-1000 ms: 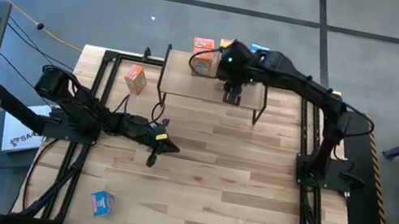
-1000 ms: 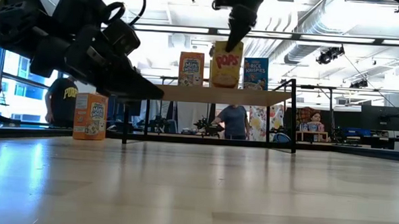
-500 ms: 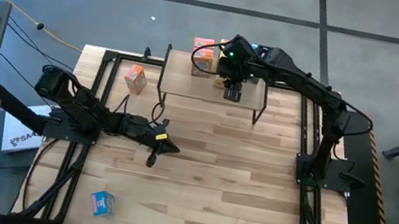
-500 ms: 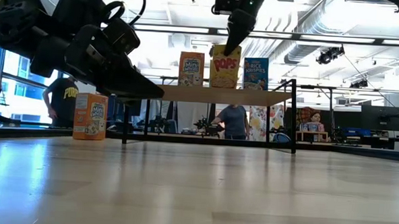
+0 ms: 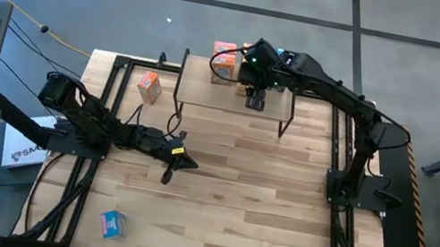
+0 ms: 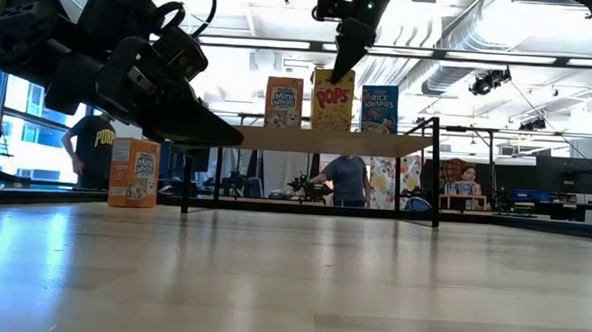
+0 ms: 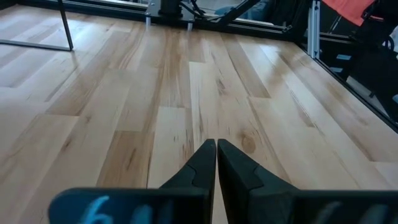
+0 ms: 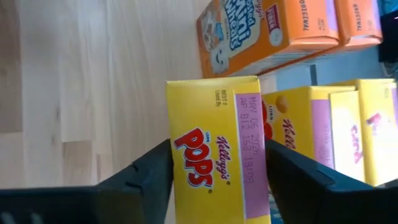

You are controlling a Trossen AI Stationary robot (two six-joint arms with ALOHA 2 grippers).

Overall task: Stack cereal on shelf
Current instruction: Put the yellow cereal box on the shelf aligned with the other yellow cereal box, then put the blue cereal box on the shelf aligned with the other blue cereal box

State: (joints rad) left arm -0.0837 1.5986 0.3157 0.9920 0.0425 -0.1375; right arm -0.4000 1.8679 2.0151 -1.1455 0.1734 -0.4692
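The shelf (image 6: 277,136) carries an orange cereal box (image 6: 284,102), a yellow Pops box (image 6: 333,100) and a blue box (image 6: 380,109), all standing upright on their bottoms. My right gripper (image 8: 217,163) hangs over the yellow box (image 8: 214,155), its fingers on either side of the box's upper end. In the right wrist view more orange boxes (image 8: 292,31) and yellow boxes (image 8: 311,130) stand behind. My left gripper (image 7: 216,149) is shut with nothing in it, low over the table's middle left (image 5: 180,160). My right gripper comes at the yellow box from above, slanting down. Its fingers (image 8: 149,171) lie close along two opposite sides of the upper end (image 8: 249,124). Whether they touch the box I cannot tell. The box stands upright on the shelf.
On the table itself, an orange box (image 5: 149,85) stands left of the shelf, and a blue box (image 5: 112,224) lies near the front left corner. The wooden tabletop (image 5: 260,203) in front of the shelf is open floor. People stand in the room beyond the table.
The yellow box was tilted under my right gripper, with its top leaning. It now stands upright on the shelf between the orange and the blue box.
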